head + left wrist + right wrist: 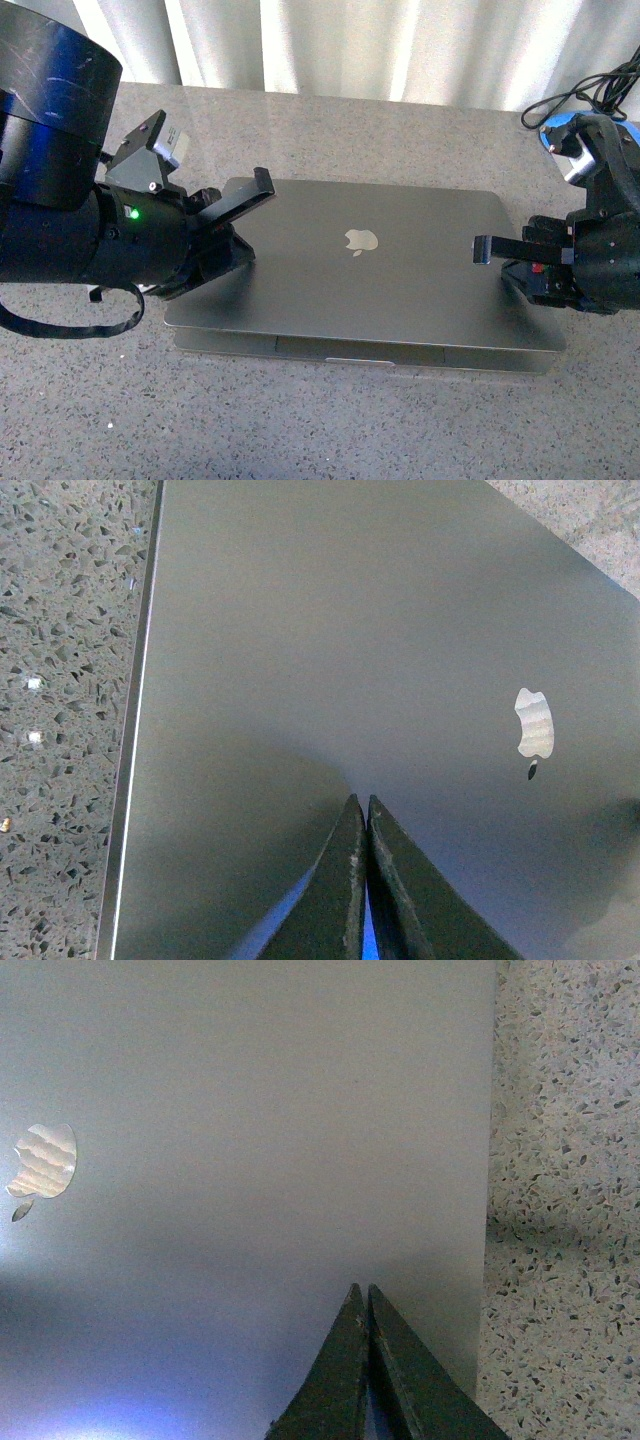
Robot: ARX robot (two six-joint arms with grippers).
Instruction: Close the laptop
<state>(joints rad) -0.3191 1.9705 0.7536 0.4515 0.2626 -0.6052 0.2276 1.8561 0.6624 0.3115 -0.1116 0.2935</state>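
The space-grey laptop (380, 270) lies on the speckled counter with its lid nearly closed, the shiny apple logo (361, 241) facing up. Keyboard and screen are hidden under the lid. My left gripper (262, 182) is shut and empty, its tips over the lid's left part. My right gripper (482, 249) is shut and empty, its tips over the lid's right part. In the left wrist view the shut fingers (345, 880) point at the lid (330, 660) near the logo (535, 723). In the right wrist view the shut gripper (362, 1295) is above the lid (250, 1160) near its side edge.
A grey speckled counter (100, 420) carries the laptop. A white curtain (350, 40) hangs behind it. A black cable (580, 95) lies at the far right corner, beside the right arm.
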